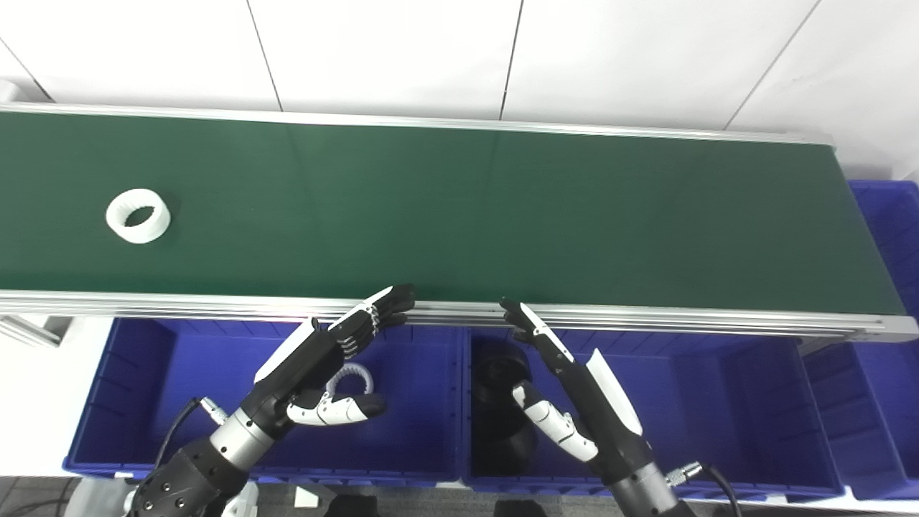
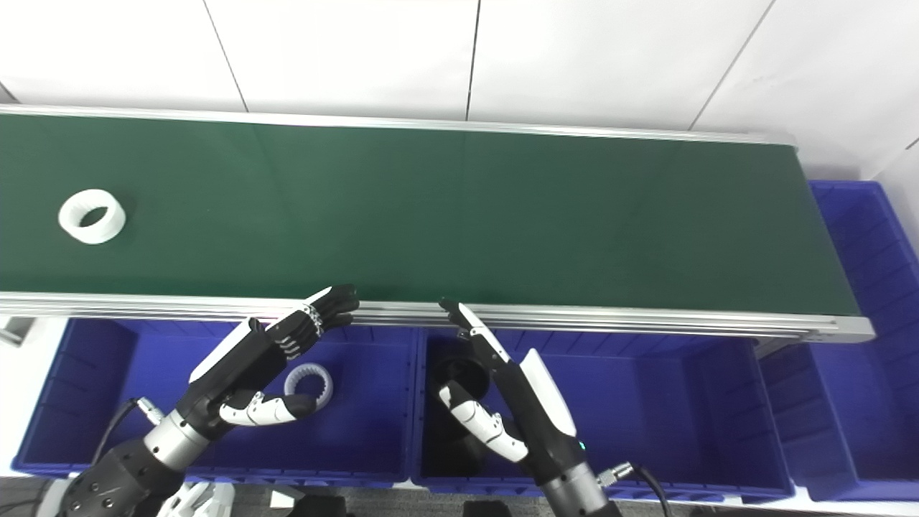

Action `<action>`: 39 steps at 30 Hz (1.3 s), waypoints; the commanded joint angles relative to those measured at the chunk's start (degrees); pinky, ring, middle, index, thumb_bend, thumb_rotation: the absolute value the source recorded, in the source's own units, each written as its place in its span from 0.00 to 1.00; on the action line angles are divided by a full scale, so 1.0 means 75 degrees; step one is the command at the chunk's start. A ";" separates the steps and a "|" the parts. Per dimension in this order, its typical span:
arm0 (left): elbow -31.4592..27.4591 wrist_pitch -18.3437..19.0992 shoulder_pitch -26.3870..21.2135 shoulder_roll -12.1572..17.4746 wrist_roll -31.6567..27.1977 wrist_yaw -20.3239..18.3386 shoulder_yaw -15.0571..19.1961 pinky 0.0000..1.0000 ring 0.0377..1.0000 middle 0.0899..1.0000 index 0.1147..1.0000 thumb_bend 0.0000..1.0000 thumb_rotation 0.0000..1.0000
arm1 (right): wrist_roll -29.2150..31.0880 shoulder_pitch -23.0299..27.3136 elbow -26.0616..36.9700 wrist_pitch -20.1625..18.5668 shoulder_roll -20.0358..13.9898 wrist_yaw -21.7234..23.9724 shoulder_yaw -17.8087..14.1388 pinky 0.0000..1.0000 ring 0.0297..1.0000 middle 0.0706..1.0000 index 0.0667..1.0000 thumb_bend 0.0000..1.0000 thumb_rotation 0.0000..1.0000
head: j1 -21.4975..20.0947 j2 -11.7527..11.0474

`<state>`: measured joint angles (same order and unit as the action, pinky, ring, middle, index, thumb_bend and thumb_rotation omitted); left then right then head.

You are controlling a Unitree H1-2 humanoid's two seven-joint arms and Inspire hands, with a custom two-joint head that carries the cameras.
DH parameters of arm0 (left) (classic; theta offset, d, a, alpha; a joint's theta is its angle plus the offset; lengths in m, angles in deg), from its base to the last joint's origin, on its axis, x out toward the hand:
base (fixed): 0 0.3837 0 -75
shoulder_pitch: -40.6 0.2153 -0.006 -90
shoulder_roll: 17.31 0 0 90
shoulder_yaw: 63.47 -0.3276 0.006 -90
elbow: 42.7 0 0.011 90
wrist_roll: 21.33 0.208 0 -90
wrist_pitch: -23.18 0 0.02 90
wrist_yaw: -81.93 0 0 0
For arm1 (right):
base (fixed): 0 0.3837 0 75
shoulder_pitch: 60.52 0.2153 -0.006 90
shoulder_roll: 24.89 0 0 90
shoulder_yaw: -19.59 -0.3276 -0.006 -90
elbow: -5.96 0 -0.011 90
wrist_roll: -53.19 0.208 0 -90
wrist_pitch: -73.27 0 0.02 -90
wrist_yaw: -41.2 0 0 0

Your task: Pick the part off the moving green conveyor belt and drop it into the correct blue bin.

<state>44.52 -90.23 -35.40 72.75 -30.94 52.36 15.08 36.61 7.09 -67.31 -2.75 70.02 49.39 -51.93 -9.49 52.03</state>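
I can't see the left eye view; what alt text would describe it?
A white ring part lies far left on a green conveyor belt. Below, the left robot hand and right robot hand wait open above blue bins.

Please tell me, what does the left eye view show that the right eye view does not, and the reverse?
More fully in the left eye view: a pale metal frame end under the belt at far left.

Only the right eye view: the whole white ring in the left blue bin, which the left hand partly hides in the other view.

Both: the green conveyor belt, a white ring on it at left, a black part in the middle bin, and both hands, left hand and right hand, open and empty.
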 commanded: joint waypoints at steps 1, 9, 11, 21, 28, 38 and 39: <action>-0.0122 -0.0152 -0.0089 0.0077 -0.0085 0.0035 0.0011 0.92 0.95 0.96 0.93 0.45 0.53 | 0.0033 0.0023 0.0241 0.0273 0.0023 -0.0034 -0.0019 0.88 0.93 0.96 0.95 0.45 0.96 | 0.0005 -0.0001; 0.0269 -0.0448 0.0033 -0.0152 0.0228 -0.0002 -0.0053 0.93 0.95 0.96 0.94 0.45 0.52 | -0.0018 -0.0096 -0.0263 0.0940 -0.0158 -0.0165 -0.0036 0.89 0.94 0.96 0.95 0.42 0.95 | 0.1036 -0.1320; 0.0398 -0.0466 0.0094 -0.0242 0.0497 -0.0001 -0.0033 0.93 0.95 0.96 0.94 0.46 0.53 | -0.0026 -0.0150 -0.0527 0.1264 -0.0188 -0.0248 -0.0052 0.89 0.94 0.96 0.95 0.41 0.95 | 0.1216 -0.1705; 0.0595 -0.0469 0.0134 -0.0409 0.0685 0.0009 0.0022 0.85 0.91 0.93 0.90 0.49 0.39 | -0.0223 -0.0187 -0.1048 0.1694 -0.0137 -0.0564 0.0063 0.88 0.93 0.95 0.93 0.43 0.91 | 0.1199 -0.2294; 0.0670 -0.0469 0.0086 -0.0424 0.0769 -0.0053 0.0080 0.85 0.91 0.93 0.90 0.50 0.41 | -0.0302 -0.0167 -0.1124 0.1716 -0.0210 -0.0708 0.0199 0.86 0.92 0.95 0.93 0.41 0.87 | 0.1187 -0.2394; 0.0342 -0.0469 0.0124 -0.0394 0.1122 0.0222 0.0099 0.83 0.90 0.93 0.89 0.53 0.40 | -0.0338 -0.0139 -0.1134 0.1714 -0.0271 -0.0801 0.0291 0.87 0.93 0.96 0.94 0.40 0.88 | 0.1263 -0.2308; 0.0206 -0.0469 0.0117 -0.0365 0.1293 0.0363 0.0104 0.84 0.90 0.93 0.90 0.54 0.41 | -0.0330 -0.0134 -0.1145 0.1716 -0.0276 -0.0809 0.0299 0.87 0.93 0.96 0.94 0.40 0.88 | 0.1279 -0.2304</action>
<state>49.24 -91.37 -34.14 69.50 -22.22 53.40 15.67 33.85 6.16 -76.64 6.50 67.97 44.35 -49.97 0.09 34.80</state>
